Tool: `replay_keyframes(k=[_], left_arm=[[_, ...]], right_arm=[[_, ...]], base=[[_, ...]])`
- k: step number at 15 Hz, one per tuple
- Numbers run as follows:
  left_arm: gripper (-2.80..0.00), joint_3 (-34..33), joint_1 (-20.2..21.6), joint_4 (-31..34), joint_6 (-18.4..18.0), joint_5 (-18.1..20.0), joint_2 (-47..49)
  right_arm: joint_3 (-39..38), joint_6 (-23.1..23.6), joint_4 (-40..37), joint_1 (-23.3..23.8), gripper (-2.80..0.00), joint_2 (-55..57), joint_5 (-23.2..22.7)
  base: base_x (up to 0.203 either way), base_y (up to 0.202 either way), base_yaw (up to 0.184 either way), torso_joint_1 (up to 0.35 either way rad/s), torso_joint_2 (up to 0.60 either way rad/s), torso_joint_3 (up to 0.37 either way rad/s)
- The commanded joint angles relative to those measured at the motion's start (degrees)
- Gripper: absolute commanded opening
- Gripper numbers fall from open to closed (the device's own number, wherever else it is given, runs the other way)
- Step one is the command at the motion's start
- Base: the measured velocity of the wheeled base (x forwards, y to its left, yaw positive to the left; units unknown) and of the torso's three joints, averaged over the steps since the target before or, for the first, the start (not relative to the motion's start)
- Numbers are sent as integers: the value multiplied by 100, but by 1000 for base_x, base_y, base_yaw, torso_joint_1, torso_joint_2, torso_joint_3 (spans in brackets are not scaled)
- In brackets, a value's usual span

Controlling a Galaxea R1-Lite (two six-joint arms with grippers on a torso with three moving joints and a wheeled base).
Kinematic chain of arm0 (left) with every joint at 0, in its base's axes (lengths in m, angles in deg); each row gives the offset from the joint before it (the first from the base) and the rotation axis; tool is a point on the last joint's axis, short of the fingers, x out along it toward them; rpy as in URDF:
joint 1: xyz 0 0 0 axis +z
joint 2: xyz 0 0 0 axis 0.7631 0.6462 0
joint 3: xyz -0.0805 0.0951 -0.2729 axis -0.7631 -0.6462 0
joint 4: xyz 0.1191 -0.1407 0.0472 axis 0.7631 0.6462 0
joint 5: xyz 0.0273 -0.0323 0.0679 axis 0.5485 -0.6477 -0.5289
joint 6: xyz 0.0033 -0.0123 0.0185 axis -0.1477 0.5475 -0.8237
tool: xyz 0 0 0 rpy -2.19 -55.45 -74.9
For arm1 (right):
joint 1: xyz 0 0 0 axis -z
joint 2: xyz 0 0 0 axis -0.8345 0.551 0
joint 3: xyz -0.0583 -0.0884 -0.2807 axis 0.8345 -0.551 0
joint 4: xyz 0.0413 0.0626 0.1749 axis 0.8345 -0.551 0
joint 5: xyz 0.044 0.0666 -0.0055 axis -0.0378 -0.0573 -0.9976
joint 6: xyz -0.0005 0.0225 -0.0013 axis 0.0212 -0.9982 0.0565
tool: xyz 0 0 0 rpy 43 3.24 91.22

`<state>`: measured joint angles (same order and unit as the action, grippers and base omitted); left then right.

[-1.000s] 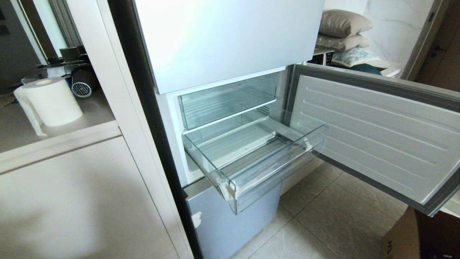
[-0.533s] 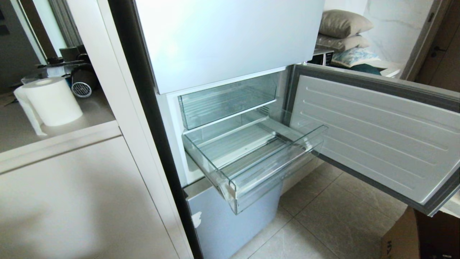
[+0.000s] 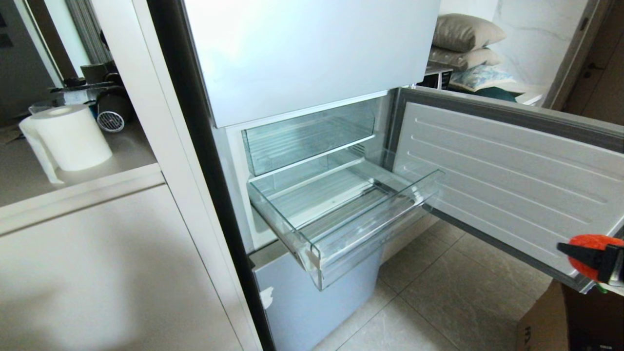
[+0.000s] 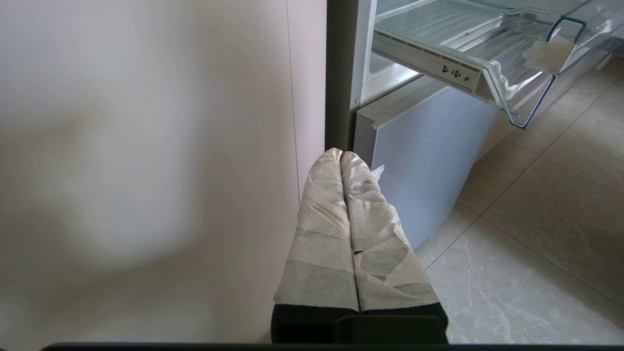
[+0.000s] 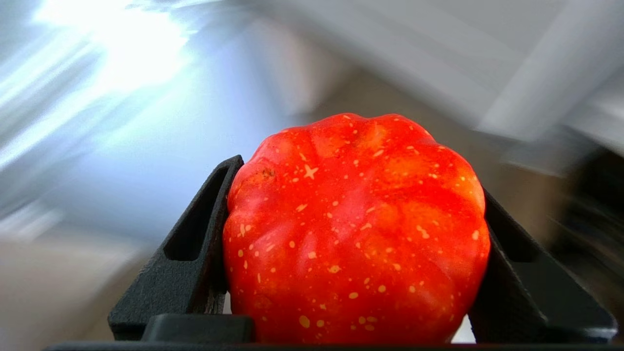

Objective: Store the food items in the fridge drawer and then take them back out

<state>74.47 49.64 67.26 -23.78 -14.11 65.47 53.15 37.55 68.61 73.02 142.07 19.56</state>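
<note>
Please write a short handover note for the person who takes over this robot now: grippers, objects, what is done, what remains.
Right gripper: shut on the orange-red fruit, at the head view's right edge by the open fridge door.
Left gripper: shut, empty, parked low by the cabinet side.
Fridge drawer: pulled out, nothing in it.
Done: drawer open, fruit gripped.
Left: place the fruit in the drawer, then take it back out.

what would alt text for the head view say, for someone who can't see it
A fridge with its middle door swung open and a clear fridge drawer pulled out, nothing in it. At the right edge, the right gripper is shut on an orange-red fruit, level with the door's lower corner. A paper towel roll stands on a counter to the left.
</note>
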Motion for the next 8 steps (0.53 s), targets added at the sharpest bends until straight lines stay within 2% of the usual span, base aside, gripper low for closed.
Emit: replay_keyframes(k=[1, 2, 3, 6, 8], left_arm=[[-280, 0, 1, -1, 0, -2, 9], [-280, 0, 1, -1, 0, -2, 9], [-280, 0, 1, -1, 0, -2, 9], [-280, 0, 1, -1, 0, -2, 9], [-280, 0, 1, -1, 0, -2, 9]], right_arm=[[326, -385, -13, -2030, -280, -66, 568], [631, -532, 15, -2625, -280, 228, 787], [995, -641, 119, -3018, -280, 715, 949], [2117, -789, 666, -3433, -280, 2110, 1188], [2824, -837, 1056, -3531, -280, 3017, 1243]], base=[[0, 0, 0, 0, 0, 0], [0, 0, 0, 0, 0, 0], [0, 0, 0, 0, 0, 0], [0, 0, 0, 0, 0, 0], [0, 0, 0, 0, 0, 0]])
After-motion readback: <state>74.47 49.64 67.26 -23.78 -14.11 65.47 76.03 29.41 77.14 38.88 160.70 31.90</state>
